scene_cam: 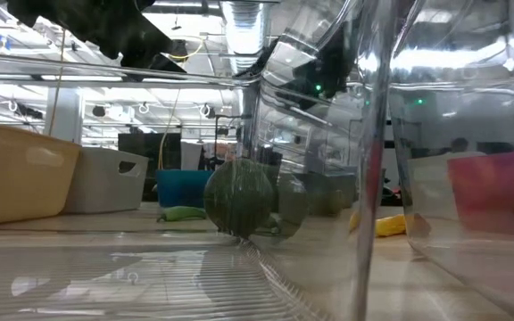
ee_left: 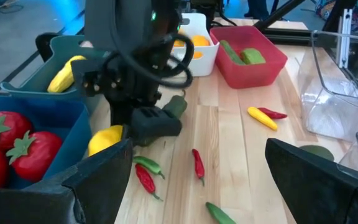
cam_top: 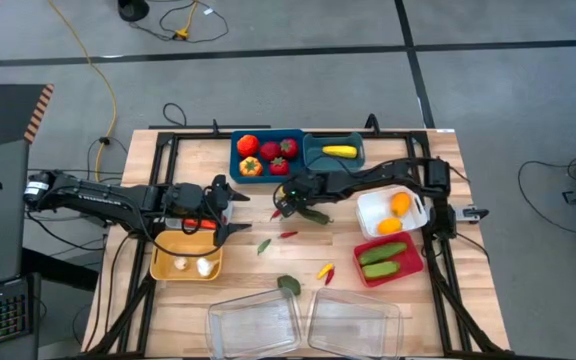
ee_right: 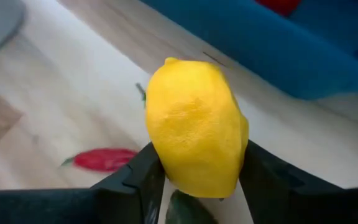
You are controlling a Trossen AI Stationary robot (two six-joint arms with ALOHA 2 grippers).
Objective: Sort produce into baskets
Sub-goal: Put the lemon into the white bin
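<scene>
Between right end effector (ee_right: 197,186) fingers, lemon (ee_right: 194,127) apparently stands upright.

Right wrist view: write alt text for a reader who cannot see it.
A bumpy yellow toy lemon sits between the right gripper's two dark fingers, which touch its sides, above a pale wooden table. A small red chili pepper lies on the wood; a blue plastic bin stands beyond.
</scene>
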